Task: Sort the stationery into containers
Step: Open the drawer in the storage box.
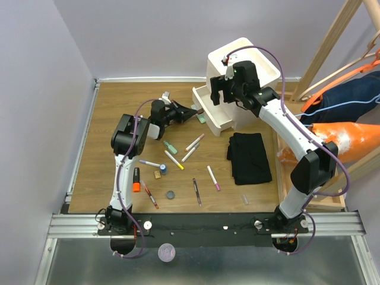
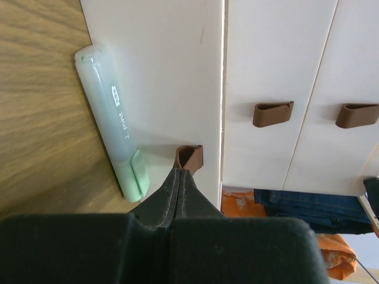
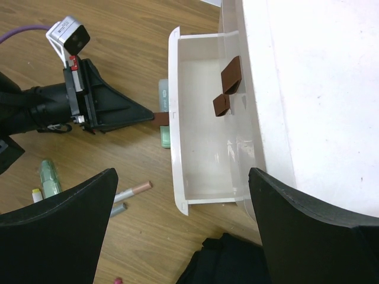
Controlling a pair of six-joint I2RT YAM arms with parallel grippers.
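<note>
L claw [image 2: 182,175] pinched shut on brown handle [image 2: 190,157] of pulled-out drawer [image 3: 175,89], green highlighter [image 2: 112,124] just beside; R claw [image 3: 183,207] wide open, empty.

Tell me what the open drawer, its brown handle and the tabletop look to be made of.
Open drawer: glossy cream plastic, probably; thin moulded walls with reflections. Handle: brown, matte, a folded loop, possibly leather or rubbery strap; cannot tell which. Tabletop: wood-grain surface, solid or laminate unclear.
</note>
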